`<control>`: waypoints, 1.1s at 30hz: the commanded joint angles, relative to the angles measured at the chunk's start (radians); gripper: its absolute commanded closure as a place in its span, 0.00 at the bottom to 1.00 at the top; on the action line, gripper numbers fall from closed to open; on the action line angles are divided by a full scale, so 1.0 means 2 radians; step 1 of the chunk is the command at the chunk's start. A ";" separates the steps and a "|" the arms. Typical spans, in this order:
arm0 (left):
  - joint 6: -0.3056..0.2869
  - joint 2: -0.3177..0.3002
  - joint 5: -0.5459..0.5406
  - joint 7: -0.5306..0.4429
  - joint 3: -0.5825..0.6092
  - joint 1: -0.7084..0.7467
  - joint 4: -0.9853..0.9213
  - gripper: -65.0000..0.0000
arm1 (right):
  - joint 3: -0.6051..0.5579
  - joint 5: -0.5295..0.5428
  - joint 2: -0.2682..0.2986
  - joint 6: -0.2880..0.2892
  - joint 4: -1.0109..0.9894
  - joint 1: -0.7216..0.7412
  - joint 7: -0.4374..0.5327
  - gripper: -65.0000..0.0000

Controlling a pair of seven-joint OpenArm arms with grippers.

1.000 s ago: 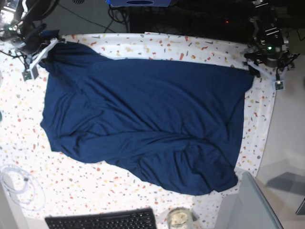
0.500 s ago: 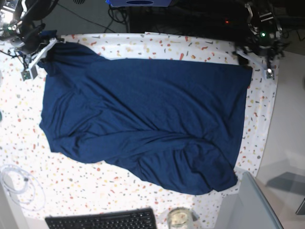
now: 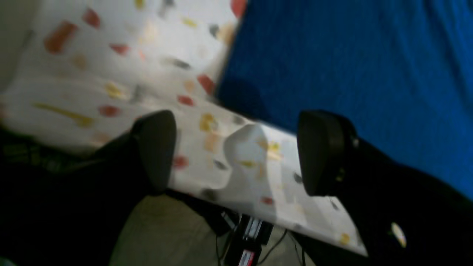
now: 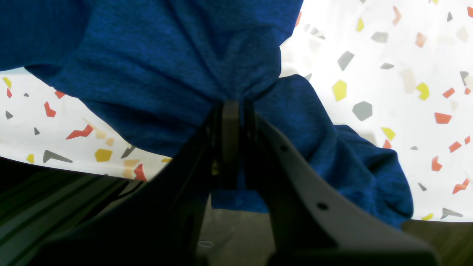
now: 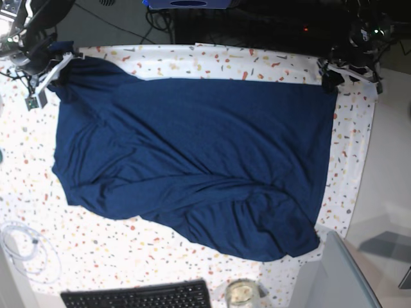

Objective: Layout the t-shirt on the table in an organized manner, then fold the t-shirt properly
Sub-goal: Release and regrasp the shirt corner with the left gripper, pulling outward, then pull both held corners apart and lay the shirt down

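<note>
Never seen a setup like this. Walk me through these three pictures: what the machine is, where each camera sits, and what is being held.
It is a two-armed robot working at a table covered with a speckled cloth. The overhead picture shows a navy shirt spread across it, with a keyboard, a jar and a cable near the bottom edge. The other two pictures come from cameras on the wrists. The right claw is shut on a bunched corner of the shirt. The left claw is open and holds nothing, with the shirt's edge just beyond it.
</note>
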 commanded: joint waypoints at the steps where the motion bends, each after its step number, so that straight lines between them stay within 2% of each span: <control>1: 0.001 -0.005 -0.006 -0.009 -0.007 0.001 0.000 0.26 | 0.003 0.003 0.004 0.002 0.010 0.000 0.006 0.99; 8: 0.000 -0.006 -0.006 -0.008 -0.018 -0.007 -0.012 0.26 | 0.001 0.003 0.003 0.002 0.024 0.000 0.006 0.98; 10: -0.001 -0.006 -0.006 -0.008 -0.023 -0.002 -0.007 0.26 | 0.001 0.003 0.001 0.002 0.042 -0.004 0.006 0.94; 11: -0.002 -0.006 -0.007 -0.008 -0.024 -0.001 0.000 0.26 | 0.000 0.003 0.001 0.002 0.052 -0.010 0.006 0.89; 16: -0.002 -0.006 -0.007 -0.008 -0.025 0.011 0.033 0.26 | 0.001 0.003 -0.013 0.002 0.112 -0.025 0.008 0.49; 18: -0.002 -0.006 -0.007 -0.008 -0.025 0.011 0.049 0.26 | 0.000 0.003 -0.011 0.002 0.114 -0.016 0.009 0.42; 20: -0.002 -0.006 -0.007 -0.008 -0.020 0.011 0.062 0.26 | 0.000 0.003 -0.008 0.002 0.111 0.017 0.009 0.42; 22: -0.002 -0.005 -0.007 -0.007 -0.010 0.003 0.070 0.26 | -0.008 0.002 0.015 0.002 0.084 0.060 0.006 0.44; 23: -0.002 -0.005 -0.007 -0.007 0.002 -0.001 0.073 0.26 | -0.019 0.002 0.027 0.002 0.060 0.086 0.007 0.48; 25: -0.002 -0.006 -0.004 -0.007 0.027 -0.016 0.076 0.28 | -0.039 0.002 0.062 0.002 -0.011 0.146 0.006 0.68; 27: -0.002 -0.006 -0.003 -0.007 0.049 -0.033 0.072 0.41 | -0.053 0.002 0.084 0.002 -0.090 0.204 0.006 0.95; 28: -0.002 -0.006 -0.003 -0.007 0.059 -0.041 0.069 0.52 | -0.059 0.002 0.091 0.002 -0.129 0.228 0.006 1.00; 29: -0.002 -0.006 -0.003 -0.007 0.068 -0.049 0.065 0.64 | -0.064 0.002 0.098 0.002 -0.166 0.251 0.007 1.00; 30: -0.001 -0.006 -0.003 -0.007 0.074 -0.056 0.062 0.75 | -0.067 0.002 0.104 0.002 -0.194 0.266 0.009 0.96; 32: -0.001 -0.006 -0.003 -0.007 0.082 -0.071 0.050 0.99 | -0.074 0.002 0.112 0.002 -0.251 0.293 0.010 0.96; 33: -0.001 -0.006 -0.003 -0.007 0.085 -0.078 0.042 1.00 | -0.078 0.002 0.114 0.002 -0.274 0.304 0.014 0.97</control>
